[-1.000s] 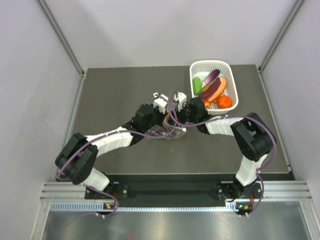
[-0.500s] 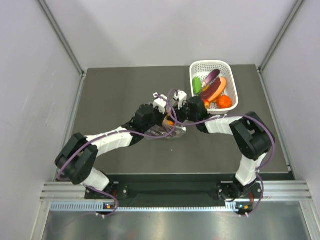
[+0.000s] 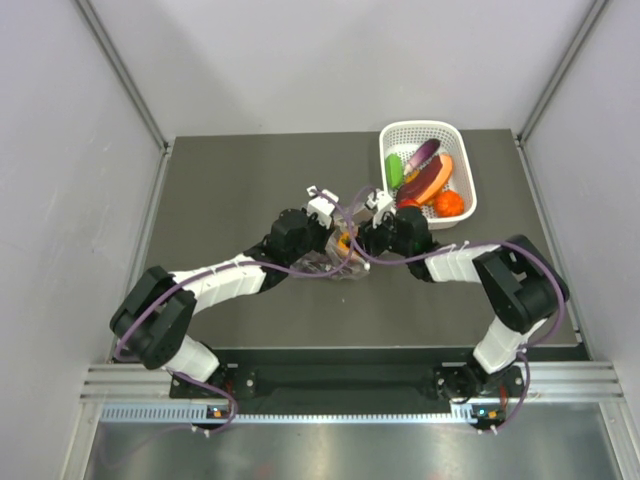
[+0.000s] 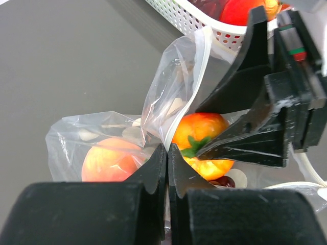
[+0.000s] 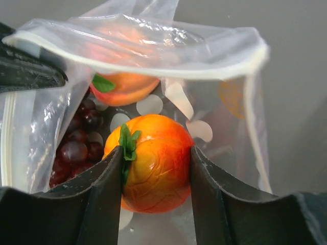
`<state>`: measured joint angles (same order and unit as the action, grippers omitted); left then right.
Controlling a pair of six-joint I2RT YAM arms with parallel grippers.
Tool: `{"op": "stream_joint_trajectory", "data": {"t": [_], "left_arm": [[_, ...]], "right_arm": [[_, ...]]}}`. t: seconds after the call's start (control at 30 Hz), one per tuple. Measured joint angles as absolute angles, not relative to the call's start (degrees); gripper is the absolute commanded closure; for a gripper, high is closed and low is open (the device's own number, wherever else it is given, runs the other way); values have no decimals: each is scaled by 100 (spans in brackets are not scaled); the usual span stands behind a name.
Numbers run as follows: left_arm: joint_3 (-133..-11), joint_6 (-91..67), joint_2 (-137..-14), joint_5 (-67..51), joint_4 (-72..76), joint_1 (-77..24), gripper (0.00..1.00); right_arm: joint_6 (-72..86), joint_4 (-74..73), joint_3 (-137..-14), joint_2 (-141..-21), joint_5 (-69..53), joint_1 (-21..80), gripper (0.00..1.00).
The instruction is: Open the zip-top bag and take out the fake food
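Observation:
The zip-top bag [image 3: 335, 264] lies at the table's middle, clear with white dots, its mouth open. My left gripper [image 4: 167, 149] is shut on one edge of the bag [image 4: 97, 135] and holds it up. My right gripper [image 5: 156, 154] reaches into the bag [image 5: 153, 46] and is shut on a round peach-orange fruit [image 5: 158, 163] with a green leaf. That fruit also shows in the left wrist view [image 4: 202, 130] and the top view [image 3: 343, 241]. A red-orange fruit [image 5: 127, 87] and a dark purple grape bunch [image 5: 76, 145] lie deeper inside the bag.
A white lattice basket [image 3: 466, 170] stands at the back right, just beyond the grippers, with a purple eggplant [image 3: 424, 152], a green vegetable [image 3: 394, 170] and orange pieces in it. Its wall shows in the left wrist view [image 4: 173, 13]. Grey walls enclose the dark table.
My right arm has swung right and toward the near edge, its gripper staying at the bag's mouth. The orange fruit now shows between the two grippers. My left arm has held still.

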<state>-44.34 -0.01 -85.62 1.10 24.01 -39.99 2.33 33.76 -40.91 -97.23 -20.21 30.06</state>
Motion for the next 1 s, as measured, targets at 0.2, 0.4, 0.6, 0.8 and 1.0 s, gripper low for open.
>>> {"op": "stream_joint_trajectory", "data": {"t": [0.2,0.4,0.6,0.8,1.0], "left_arm": [[-4434,-3,-8562,110,2399,-3977,100],[-4436,-3,-8580,108,2392,-3972,100],[-4436,-3,-8591,108,2392,-3946,100],[-4453,-3,-8637,104,2392,-3942,100],[-4469,-1,-8698,104,2392,-3924,100]], "right_arm": [[478,3837,-3586,-9395,-1953,2895,100],[731,4366,-3293,-9059,-1883,2860,100],[910,4692,-3223,-8764,-1844,2847,100],[969,4790,-3068,-8217,-1758,2832,100],[965,4794,-2810,-7531,-1549,2801,100]]}}
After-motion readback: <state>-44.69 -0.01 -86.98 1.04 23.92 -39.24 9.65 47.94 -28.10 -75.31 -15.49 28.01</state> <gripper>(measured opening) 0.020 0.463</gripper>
